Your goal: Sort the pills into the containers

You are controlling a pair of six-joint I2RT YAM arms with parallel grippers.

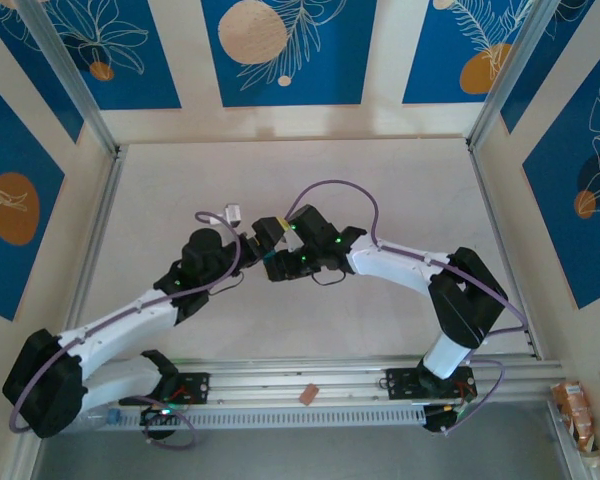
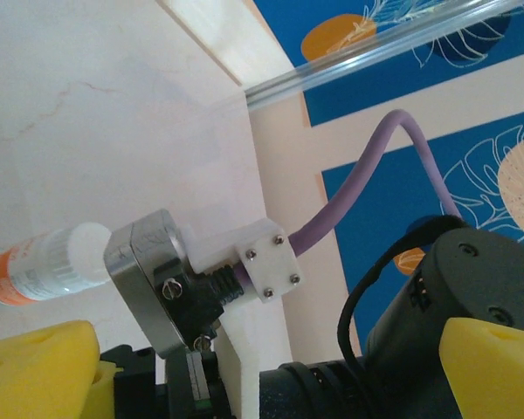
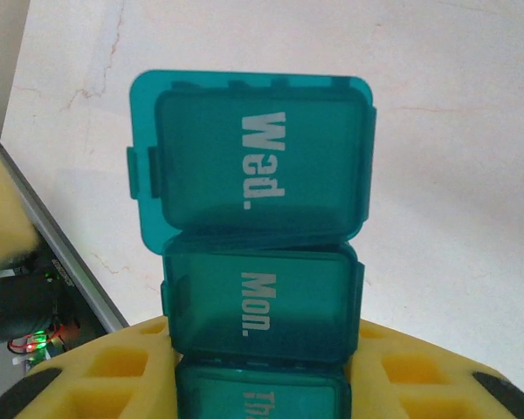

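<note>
The pill organiser (image 3: 260,262) is a short strip of square compartments in translucent teal-green plastic, each with its own lid and rounded corners. White lettering runs along the lids. The one farthest from the right gripper (image 3: 262,384) reads "Wed.", the middle one reads "Mon.", and the nearest begins "Th" before the frame edge cuts it off. The "Wed." lid looks wider than the others and its lower edge overlaps the "Mon." lid. It has a small tab on its left side. Whether that lid is lifted or snapped shut I cannot tell.

The right gripper is clamped on the organiser. Its yellow foam pads (image 3: 113,371) press against both long sides of the strip at the "Mon." and "Th" end, and the "Wed." compartment sticks out beyond them over the pale marbled table (image 3: 454,131).

The left gripper (image 2: 266,384) meets the right gripper near the middle of the table in the overhead view, and its jaws stand wide apart with nothing between its own yellow pads (image 2: 39,367). The right arm's wrist and purple cable (image 2: 393,166) lie just ahead of it. A white bottle (image 2: 44,266) with an orange end stands upright on the table, near the right gripper but apart from it.
</note>
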